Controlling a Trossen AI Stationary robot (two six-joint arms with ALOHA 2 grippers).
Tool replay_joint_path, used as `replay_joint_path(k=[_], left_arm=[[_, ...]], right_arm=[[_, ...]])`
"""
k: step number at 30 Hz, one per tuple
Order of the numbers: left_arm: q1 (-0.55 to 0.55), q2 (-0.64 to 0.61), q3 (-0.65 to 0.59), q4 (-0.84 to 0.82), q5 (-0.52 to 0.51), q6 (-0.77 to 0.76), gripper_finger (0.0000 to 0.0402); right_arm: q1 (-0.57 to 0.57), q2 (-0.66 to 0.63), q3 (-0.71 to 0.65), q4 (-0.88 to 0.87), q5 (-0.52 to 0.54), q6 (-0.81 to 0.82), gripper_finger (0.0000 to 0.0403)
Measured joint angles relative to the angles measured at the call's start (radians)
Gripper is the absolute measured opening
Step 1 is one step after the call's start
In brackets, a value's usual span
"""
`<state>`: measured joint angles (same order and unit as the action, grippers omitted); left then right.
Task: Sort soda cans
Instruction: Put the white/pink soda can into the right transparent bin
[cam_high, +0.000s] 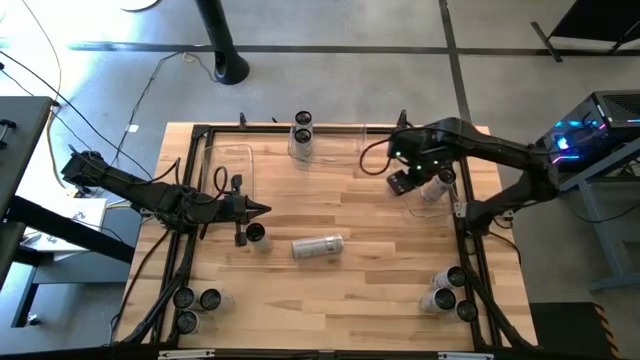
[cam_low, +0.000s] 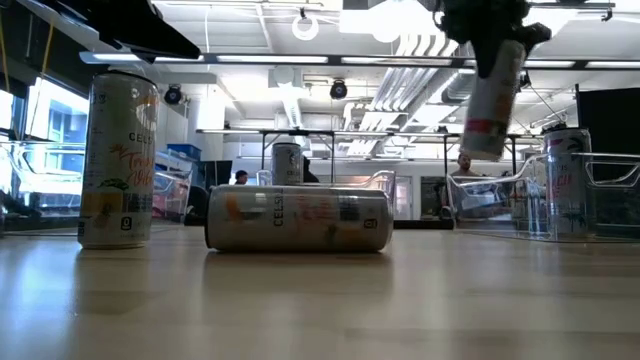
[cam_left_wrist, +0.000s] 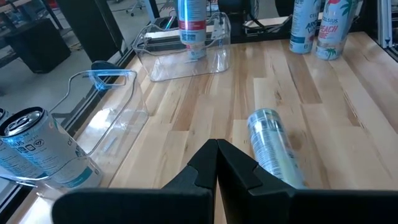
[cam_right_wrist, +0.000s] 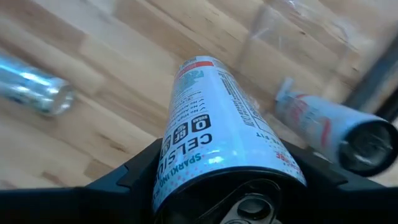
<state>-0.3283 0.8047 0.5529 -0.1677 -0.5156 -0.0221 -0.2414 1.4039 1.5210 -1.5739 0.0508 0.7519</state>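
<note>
L arm (cam_high: 150, 195): black, jointed, cabled | R arm (cam_high: 500, 155): black, blue LED computer case behind it

Twelve soda cans (cam_high: 318, 246) were counted in the high view, three clear bins (cam_high: 232, 165), and two arms.

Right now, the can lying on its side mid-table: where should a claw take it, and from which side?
Probably from straight above, across the middle of the lying can's round body. It rests flat on the bare wood with its ends facing left and right in the high view, so the fingers would close on its near and far sides. Gripping end to end looks too long a span.
</note>
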Motion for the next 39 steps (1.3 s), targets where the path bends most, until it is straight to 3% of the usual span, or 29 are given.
replay_joint_path(k=[10, 15, 22, 39], left_arm=[[0.000, 0.000, 0.000, 0.008, 0.000, 0.025, 0.0000], [0.000, 0.000, 0.000, 0.008, 0.000, 0.024, 0.0000], [0.000, 0.000, 0.000, 0.008, 0.000, 0.024, 0.0000], [0.000, 0.000, 0.000, 0.008, 0.000, 0.025, 0.0000]], right_arm=[[-0.120, -0.114, -0.058, 0.002, 0.025, -0.013, 0.0241], [-0.146, -0.069, -0.068, 0.007, 0.012, -0.060, 0.0241], [-0.210, -0.005, -0.185, 0.004, 0.011, -0.151, 0.0241], [-0.258, 0.002, -0.367, 0.105, 0.035, -0.223, 0.0241]])
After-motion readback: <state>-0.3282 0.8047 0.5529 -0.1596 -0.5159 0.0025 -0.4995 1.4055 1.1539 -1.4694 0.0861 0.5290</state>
